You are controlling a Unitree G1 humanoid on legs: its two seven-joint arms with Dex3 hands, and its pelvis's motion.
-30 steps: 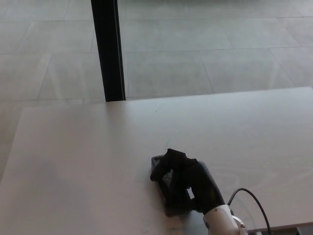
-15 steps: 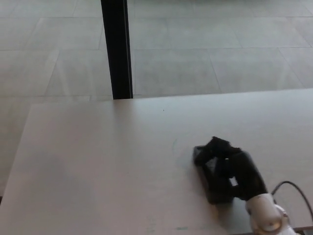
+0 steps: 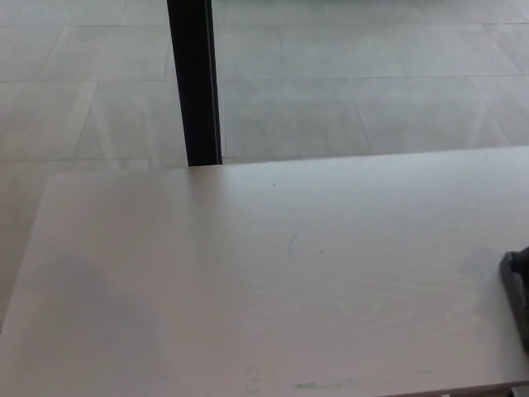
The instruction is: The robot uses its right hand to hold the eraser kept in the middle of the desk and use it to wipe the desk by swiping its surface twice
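Note:
At the right edge of the head view only a thin dark sliver of the black eraser [image 3: 517,291] shows. It lies on the pale desk [image 3: 248,289], and the rest of it is cut off by the frame. A bit of the right hand's black fingers is visible on it. A faint greenish mark [image 3: 292,244] sits near the desk's middle, and a green smudge [image 3: 318,385] lies along the front edge.
A black vertical post [image 3: 194,83] stands behind the desk's far edge, left of centre. Grey tiled floor [image 3: 372,99] lies beyond the desk. The desk's left edge runs diagonally at the picture's left.
The right hand has swept the eraser across the desk to the right, from the front middle almost out of the picture. The camera view has also shifted slightly.

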